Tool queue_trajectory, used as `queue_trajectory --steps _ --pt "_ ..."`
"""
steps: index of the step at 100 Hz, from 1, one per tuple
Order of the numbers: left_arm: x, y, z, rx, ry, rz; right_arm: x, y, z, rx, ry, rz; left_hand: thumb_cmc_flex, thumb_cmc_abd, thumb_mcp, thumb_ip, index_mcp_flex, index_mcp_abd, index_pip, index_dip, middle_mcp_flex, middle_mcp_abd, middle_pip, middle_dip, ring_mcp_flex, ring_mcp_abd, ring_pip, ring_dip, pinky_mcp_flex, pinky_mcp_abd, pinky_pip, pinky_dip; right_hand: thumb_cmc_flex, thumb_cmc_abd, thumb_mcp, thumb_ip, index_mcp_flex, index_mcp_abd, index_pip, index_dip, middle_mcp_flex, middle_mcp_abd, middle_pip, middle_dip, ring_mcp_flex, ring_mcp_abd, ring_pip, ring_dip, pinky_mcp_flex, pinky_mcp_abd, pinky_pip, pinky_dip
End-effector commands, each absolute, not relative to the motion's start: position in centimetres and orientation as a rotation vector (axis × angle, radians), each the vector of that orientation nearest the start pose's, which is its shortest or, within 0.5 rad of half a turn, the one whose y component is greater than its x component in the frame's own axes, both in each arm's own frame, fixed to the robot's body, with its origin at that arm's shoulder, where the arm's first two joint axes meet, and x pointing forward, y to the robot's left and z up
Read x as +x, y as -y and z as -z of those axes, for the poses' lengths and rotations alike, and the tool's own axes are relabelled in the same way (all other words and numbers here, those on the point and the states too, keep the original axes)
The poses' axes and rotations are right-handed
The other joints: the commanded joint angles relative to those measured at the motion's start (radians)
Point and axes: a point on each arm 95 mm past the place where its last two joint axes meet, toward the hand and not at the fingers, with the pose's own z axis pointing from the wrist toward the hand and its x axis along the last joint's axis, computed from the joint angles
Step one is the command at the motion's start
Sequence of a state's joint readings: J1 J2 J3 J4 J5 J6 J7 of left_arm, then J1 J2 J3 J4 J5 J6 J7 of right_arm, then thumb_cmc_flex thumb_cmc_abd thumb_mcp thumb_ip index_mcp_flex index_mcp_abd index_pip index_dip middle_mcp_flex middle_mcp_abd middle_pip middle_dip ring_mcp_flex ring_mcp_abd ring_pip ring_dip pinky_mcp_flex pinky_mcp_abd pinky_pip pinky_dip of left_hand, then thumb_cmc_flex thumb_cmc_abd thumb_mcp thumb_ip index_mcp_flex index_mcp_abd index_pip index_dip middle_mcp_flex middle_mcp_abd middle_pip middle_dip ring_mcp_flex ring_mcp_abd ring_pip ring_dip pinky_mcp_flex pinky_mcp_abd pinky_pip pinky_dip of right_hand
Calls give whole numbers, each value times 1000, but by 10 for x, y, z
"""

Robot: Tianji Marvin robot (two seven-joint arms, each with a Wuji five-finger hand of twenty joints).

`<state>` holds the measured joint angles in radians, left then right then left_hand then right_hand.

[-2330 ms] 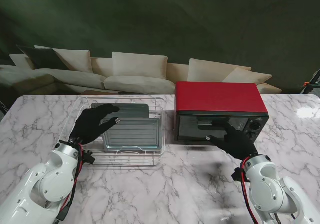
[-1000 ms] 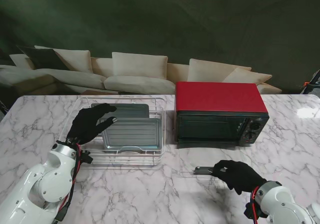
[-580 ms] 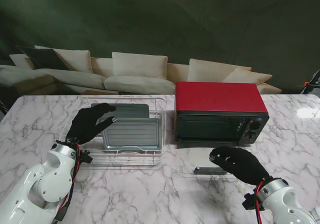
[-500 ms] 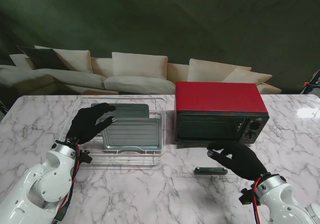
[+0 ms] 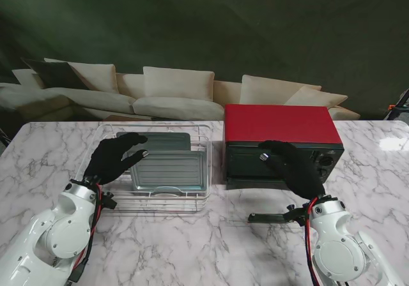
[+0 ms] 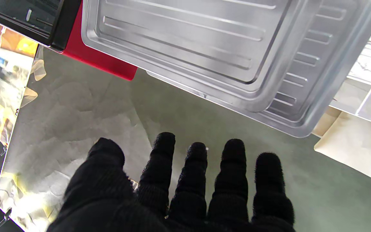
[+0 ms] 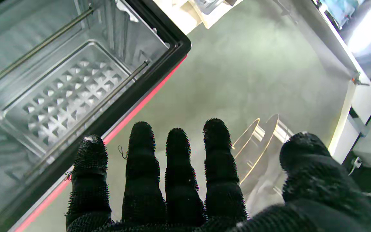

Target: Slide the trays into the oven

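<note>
The red oven [image 5: 281,124] stands at the right of the table with its glass door folded down flat; the door handle [image 5: 268,218] lies nearest me. Its lit metal cavity [image 7: 60,83] shows in the right wrist view. Two silver trays [image 5: 169,170] stand on edge in a wire rack [image 5: 153,200] left of the oven, also seen as ribbed trays [image 6: 204,48] in the left wrist view. My left hand [image 5: 115,157] hovers open at the rack's left side, fingers near the trays. My right hand [image 5: 293,166] is raised open before the oven opening, holding nothing.
A beige sofa [image 5: 179,94] runs behind the table's far edge. Marble table top [image 5: 192,241] stretches between the rack and me. The lowered door takes up the space in front of the oven.
My right hand pulled the oven door down flat, let go of the handle, then rose toward the oven opening. The left hand stayed by the rack.
</note>
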<state>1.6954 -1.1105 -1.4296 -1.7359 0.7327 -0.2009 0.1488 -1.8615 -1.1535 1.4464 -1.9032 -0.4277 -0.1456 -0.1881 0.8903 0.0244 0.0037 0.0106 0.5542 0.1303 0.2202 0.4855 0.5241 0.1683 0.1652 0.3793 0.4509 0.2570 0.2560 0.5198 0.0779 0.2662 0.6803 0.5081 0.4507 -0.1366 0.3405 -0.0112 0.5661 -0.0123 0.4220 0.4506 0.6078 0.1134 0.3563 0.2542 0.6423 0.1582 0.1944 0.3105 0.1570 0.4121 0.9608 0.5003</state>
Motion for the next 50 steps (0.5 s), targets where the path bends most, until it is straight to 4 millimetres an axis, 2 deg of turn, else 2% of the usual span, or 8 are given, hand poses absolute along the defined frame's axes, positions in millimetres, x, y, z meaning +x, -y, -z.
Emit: queue_trajectory --steps 1,18,28,33,43,50 --pt "383 -38 272 -1258 -1169 1848 341 26 276 -2085 1078 2710 -8 41 -31 -11 21 3 -3 8 23 -4 -12 2 -9 -3 -5 8 -18 19 -20 16 -26 -31 27 -14 -19 -34 20 -20 9 -14 23 -10 -16 -29 -19 -10 -20 -18 -16 -10" --pt "385 -34 274 -1262 -1198 1840 346 26 282 -2104 1052 2661 -9 41 -31 -11 16 2 -5 7 20 -4 -13 2 -10 -6 -7 7 -17 17 -21 16 -28 -26 26 -16 -15 -32 25 -30 17 -17 26 -11 -15 -36 -21 -10 -20 -18 -26 -10" --pt "386 -29 276 -1271 -1222 1842 347 27 284 -2118 1055 2647 -4 30 -30 -8 2 4 -14 2 -37 -4 -51 -24 -23 -5 -23 -6 -13 8 -35 7 -28 -27 27 -16 -12 -32 28 -33 25 -13 29 -11 -10 -32 -20 -9 -20 -17 -28 -9" --pt "386 -27 276 -1266 -1245 1834 347 28 284 -2123 1050 2643 -5 27 -30 -8 -15 0 -23 -2 -68 -7 -75 -50 -35 -23 -39 -21 -16 1 -49 -2 -29 -25 26 -16 -14 -32 27 -36 22 -12 28 -11 -14 -33 -22 -9 -23 -19 -30 -9" --pt "389 -25 275 -1262 -1319 1807 348 28 284 -2122 1041 2648 -9 9 -31 -11 -59 -6 -50 -16 -124 -11 -111 -110 -71 -35 -76 -69 -19 -43 -114 -47 -28 -26 27 -16 -12 -32 29 -38 24 -11 31 -9 -12 -34 -22 -7 -22 -18 -32 -7" --pt "392 -27 269 -1245 -1373 1779 347 28 283 -2120 1047 2652 -18 -18 -29 -10 -158 -6 -100 -40 -196 2 -142 -149 -105 -33 -89 -94 -21 -80 -155 -76 -26 -25 27 -16 -13 -30 30 -40 24 -13 33 -8 -13 -32 -22 -7 -20 -19 -32 -5"
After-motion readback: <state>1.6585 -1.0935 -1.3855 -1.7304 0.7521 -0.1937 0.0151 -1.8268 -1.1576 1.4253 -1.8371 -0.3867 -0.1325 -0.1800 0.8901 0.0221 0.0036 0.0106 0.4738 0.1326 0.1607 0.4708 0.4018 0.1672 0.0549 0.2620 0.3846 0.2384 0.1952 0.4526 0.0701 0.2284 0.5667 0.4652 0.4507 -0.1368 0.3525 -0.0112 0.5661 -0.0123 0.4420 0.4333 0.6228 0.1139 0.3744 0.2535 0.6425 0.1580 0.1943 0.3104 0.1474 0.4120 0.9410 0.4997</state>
